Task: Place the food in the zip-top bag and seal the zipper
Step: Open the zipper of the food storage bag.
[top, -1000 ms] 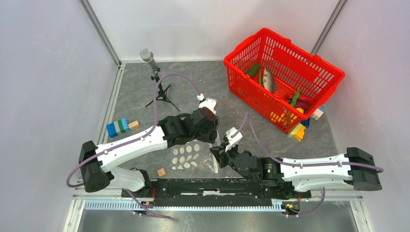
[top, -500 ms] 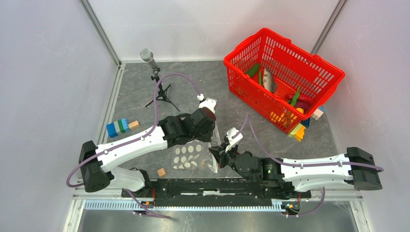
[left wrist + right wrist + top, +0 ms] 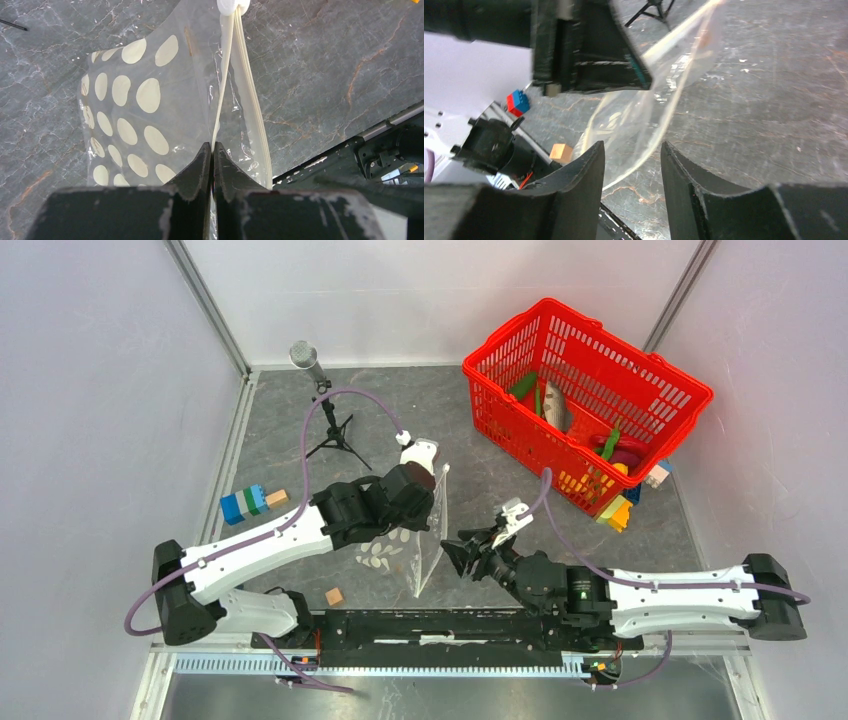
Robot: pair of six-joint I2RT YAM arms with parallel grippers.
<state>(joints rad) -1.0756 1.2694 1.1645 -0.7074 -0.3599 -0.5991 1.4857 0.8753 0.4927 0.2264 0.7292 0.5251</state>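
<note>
The left gripper (image 3: pixel 212 149) is pressed together on the zipper (image 3: pixel 225 60), pinching the white strip between its two black fingers. It holds the zip-top bag (image 3: pixel 135 110) up on edge, with the dotted clear film hanging down and to the left of the strip. In the top view the bag sits near the middle of the desk (image 3: pixel 470 450), close to the near edge. The bag's mouth gapes a little, its two white lips parting toward the near side. No food shows through the film.

The right gripper (image 3: pixel 631 146) is spread, its fingers apart and holding nothing. It points at the bag from the right, just beside the bag's loose clear edge but not touching it.

The food lies far right in the red basket (image 3: pixel 505 333), well apart from the bag: a grey fish (image 3: pixel 557 407), green pods (image 3: pixel 523 387) and a magenta aubergine (image 3: pixel 622 453)
</note>
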